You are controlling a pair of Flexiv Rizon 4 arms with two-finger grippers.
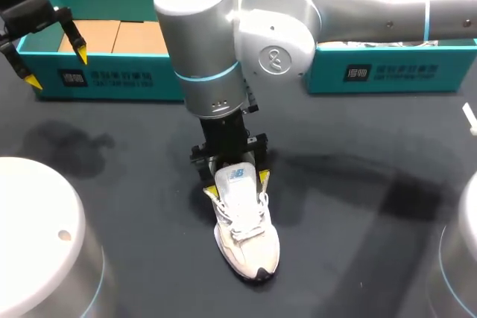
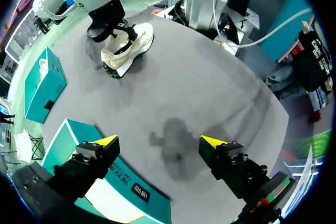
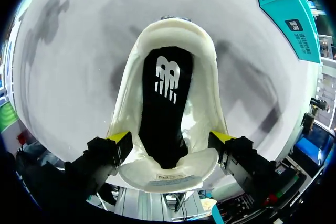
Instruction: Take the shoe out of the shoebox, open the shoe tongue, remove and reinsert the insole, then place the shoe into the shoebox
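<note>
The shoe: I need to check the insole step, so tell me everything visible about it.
The shoe is a cream-white sneaker with white laces and a dark toe tip, standing upright on the dark table, outside the teal shoebox, toe pointing away from it. A black insole with a white logo lies inside. The right gripper clasps its heel sides with both yellow tips.

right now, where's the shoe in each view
Head view: shoe lower middle, toe toward the camera.
Left wrist view: shoe far ahead of the left pincer.
Right wrist view: shoe between the fingers of the right pincer.
Shared landmark: the right pincer gripping the shoe.
</note>
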